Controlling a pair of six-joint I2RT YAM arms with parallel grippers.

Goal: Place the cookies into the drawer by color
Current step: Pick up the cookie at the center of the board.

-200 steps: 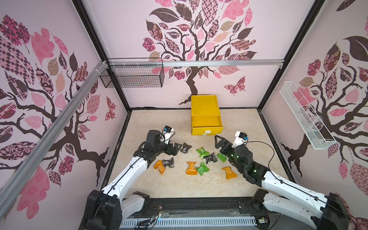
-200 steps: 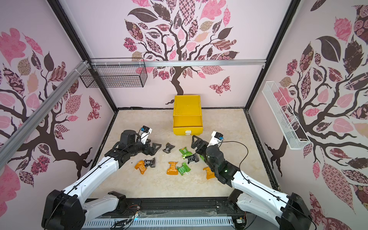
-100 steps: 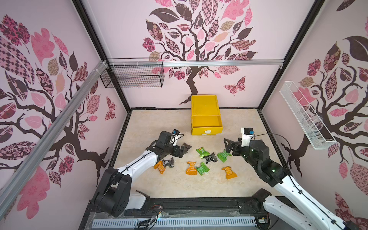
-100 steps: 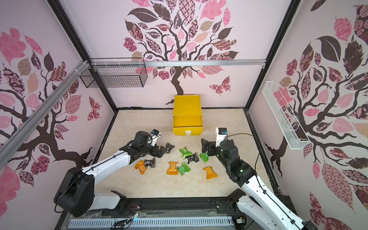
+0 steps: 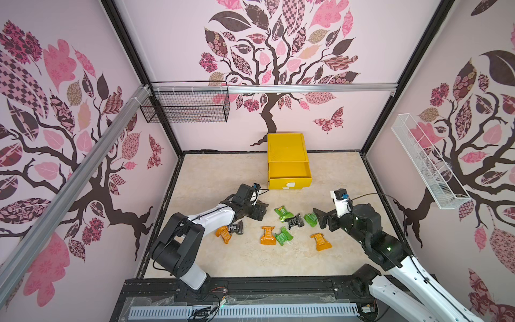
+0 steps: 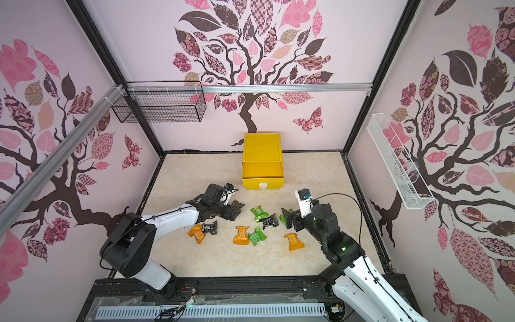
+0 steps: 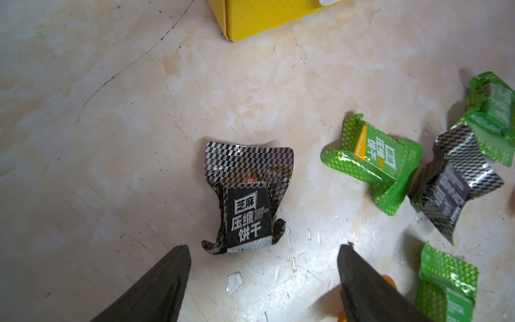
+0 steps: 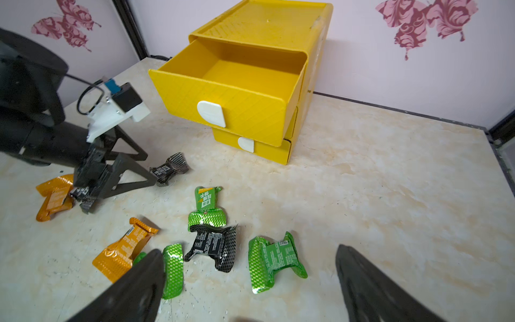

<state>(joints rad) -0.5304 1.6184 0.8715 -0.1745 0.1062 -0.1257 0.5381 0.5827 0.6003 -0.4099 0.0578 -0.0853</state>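
Black foil: the black packet [image 7: 245, 200] just before the drawer [image 8: 245, 92] now lines up between my left fingers [image 7: 164, 281], newly arrived, wide but starting to narrow. My right fingers [image 8: 370, 284], wide, are still well above a green packet [image 8: 274, 260] farther out. The first pick looks imminent.

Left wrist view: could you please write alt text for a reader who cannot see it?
A black cookie packet lies on the pale marbled table, just ahead of the open left gripper. Three green packets and a second black packet lie close by, and a corner of the yellow drawer cabinet shows beyond.
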